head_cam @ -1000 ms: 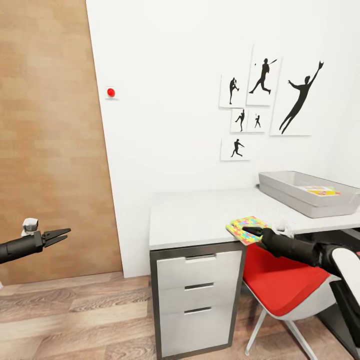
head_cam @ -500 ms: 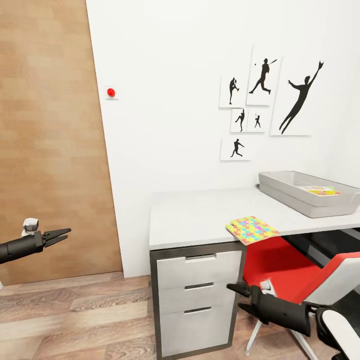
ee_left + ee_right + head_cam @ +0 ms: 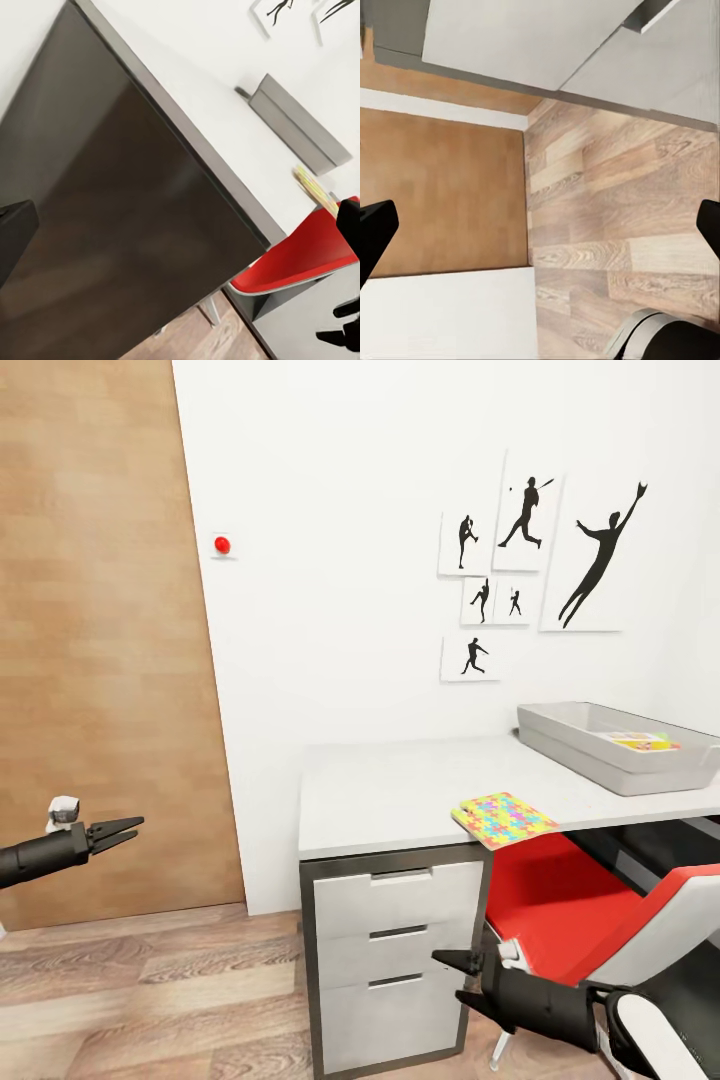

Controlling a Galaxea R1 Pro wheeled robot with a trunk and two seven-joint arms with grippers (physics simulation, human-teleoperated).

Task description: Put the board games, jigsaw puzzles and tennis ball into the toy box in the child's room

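Note:
One jigsaw puzzle [image 3: 503, 819] lies flat on the white table [image 3: 390, 795], its corner poking over the front edge. It shows edge-on in the left wrist view [image 3: 316, 187]. At the table's right end stands the grey toy box [image 3: 600, 755], also seen from the left wrist [image 3: 296, 124], with a flat yellow-printed item [image 3: 640, 741] inside. My right gripper [image 3: 457, 977] hangs open and empty low in front of the drawers, well below the puzzle. My left gripper [image 3: 118, 830] is open and empty, far left by the door.
A red chair [image 3: 560, 915] is tucked under the table beside the white drawers [image 3: 395, 950]. A brown wooden door [image 3: 100, 640] fills the left, with a red button [image 3: 222, 545] on the wall beside it. Wood-plank floor [image 3: 180, 1000] stretches below.
My right arm has pulled back from the puzzle at the table's edge and dropped down in front of the drawers. The puzzle stays on the table. The left arm has barely moved.

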